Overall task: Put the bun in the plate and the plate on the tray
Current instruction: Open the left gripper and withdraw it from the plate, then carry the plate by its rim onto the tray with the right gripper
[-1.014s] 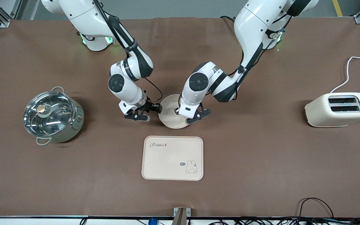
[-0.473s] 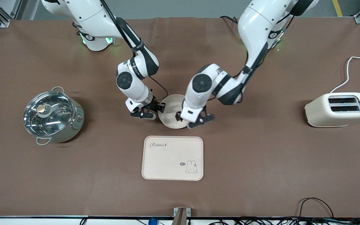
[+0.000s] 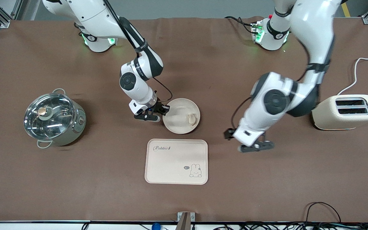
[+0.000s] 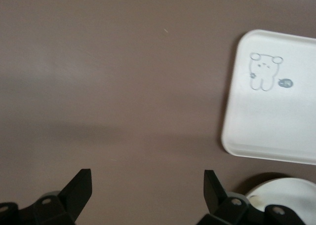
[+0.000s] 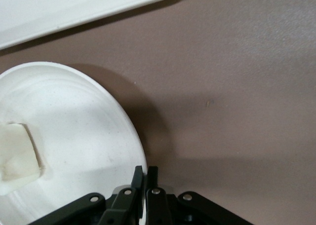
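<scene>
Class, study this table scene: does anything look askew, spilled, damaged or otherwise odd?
Nothing stands out. The bun lies in the plate, which sits flat beside the tray. The right gripper is shut on the plate's rim; the left gripper hangs open over bare table.

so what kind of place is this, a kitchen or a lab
Most likely a robot lab staged as a kitchen: two arms bolted to a brown-covered table, aluminium framing at its corners, and a toaster and lidded pot as props.
</scene>
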Robot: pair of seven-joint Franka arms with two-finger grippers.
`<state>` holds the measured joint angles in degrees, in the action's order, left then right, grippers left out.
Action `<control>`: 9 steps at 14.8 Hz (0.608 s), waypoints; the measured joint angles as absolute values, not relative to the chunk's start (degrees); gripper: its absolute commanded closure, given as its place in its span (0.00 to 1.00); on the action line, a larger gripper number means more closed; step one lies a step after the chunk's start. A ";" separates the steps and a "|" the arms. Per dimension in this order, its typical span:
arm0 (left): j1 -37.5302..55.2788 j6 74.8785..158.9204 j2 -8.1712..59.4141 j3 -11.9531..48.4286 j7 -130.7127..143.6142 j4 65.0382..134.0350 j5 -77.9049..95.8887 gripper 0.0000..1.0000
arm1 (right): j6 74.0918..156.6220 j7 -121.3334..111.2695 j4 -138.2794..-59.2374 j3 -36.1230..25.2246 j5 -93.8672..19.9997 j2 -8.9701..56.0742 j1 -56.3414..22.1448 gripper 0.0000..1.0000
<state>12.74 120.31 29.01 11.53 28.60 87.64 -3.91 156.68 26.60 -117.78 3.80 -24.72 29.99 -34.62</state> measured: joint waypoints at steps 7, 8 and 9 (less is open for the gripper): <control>2.83 107.82 17.91 11.73 12.17 87.28 -3.87 0.00 | 153.88 26.57 -116.67 3.69 -30.69 25.48 -32.36 1.00; 2.00 105.83 15.91 11.70 11.44 87.21 -3.81 0.00 | 153.27 26.57 -116.35 3.68 -31.09 24.32 -32.02 1.00; 1.47 103.79 13.68 11.55 10.47 87.15 -3.63 0.00 | 153.08 26.55 -115.73 3.67 -31.32 23.42 -31.64 1.00</control>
<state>1.47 103.79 13.68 11.55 10.47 87.15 -3.63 153.08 26.55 -115.73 3.67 -31.32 23.42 -31.64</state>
